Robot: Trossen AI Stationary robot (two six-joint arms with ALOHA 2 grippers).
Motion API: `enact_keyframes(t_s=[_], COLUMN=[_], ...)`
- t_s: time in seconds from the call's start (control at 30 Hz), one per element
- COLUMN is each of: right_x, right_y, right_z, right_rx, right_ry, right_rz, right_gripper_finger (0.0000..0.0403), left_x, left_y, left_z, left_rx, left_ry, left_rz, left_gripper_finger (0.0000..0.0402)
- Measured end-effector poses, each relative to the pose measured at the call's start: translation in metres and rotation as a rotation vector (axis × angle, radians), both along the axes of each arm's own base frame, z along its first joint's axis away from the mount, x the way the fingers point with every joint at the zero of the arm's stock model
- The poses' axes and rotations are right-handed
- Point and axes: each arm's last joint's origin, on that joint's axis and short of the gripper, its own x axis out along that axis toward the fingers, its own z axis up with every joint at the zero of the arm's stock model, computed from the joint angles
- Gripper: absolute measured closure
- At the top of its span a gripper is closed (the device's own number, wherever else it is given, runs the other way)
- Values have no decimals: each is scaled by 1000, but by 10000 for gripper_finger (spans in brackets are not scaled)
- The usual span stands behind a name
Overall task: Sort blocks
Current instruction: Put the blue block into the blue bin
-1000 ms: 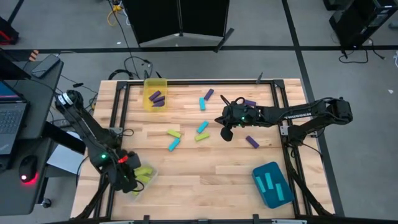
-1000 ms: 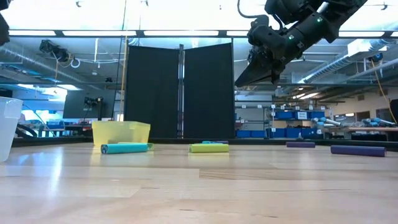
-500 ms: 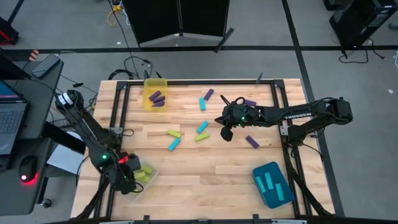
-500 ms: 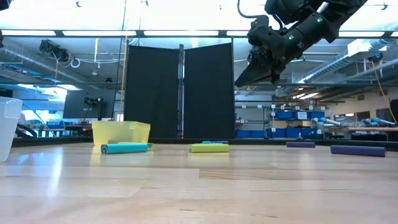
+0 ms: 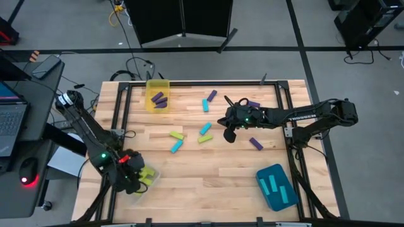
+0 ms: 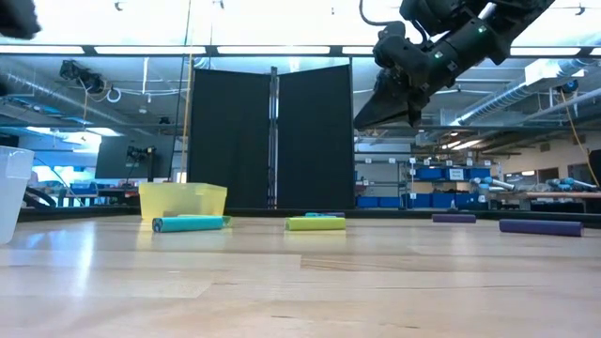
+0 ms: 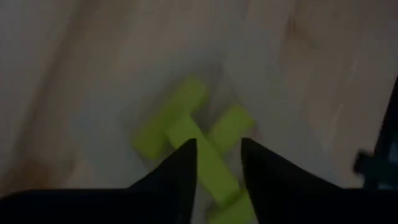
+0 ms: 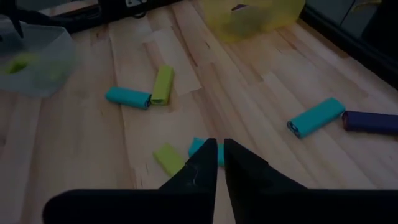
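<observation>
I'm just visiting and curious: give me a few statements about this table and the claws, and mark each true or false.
1. The yellow bin holds purple blocks. True.
2. The teal bin holds yellow-green blocks. False: it holds cyan ones.
3. The left claw is over the clear bin of yellow-green blocks. True.
4. The right claw carries a purple block. False: nothing is between its fingers.
5. No blocks lie loose on the table. False: several do.

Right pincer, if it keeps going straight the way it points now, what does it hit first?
Probably the cyan block just past the right pincer, beside a yellow-green block; depth is uncertain.
</observation>
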Motion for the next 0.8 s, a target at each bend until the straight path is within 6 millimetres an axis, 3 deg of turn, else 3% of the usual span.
enact_keyframes(t_s=[0.23, 0.57, 0.8], right_x=[-1, -4, 18], right_y=[-10, -27, -45], right_z=[1, 2, -16], right_rx=[35, 79, 79], right_ry=[-21, -54, -85], right_rz=[-59, -179, -299], right_gripper_finger=[368, 376, 361], left_x=[18, 47, 60], left_y=[29, 68, 95], left_z=[15, 14, -1], left_rx=[156, 221, 170], left_ry=[-172, -514, -796], left_rz=[-35, -118, -149], left_gripper_finger=[389, 398, 398])
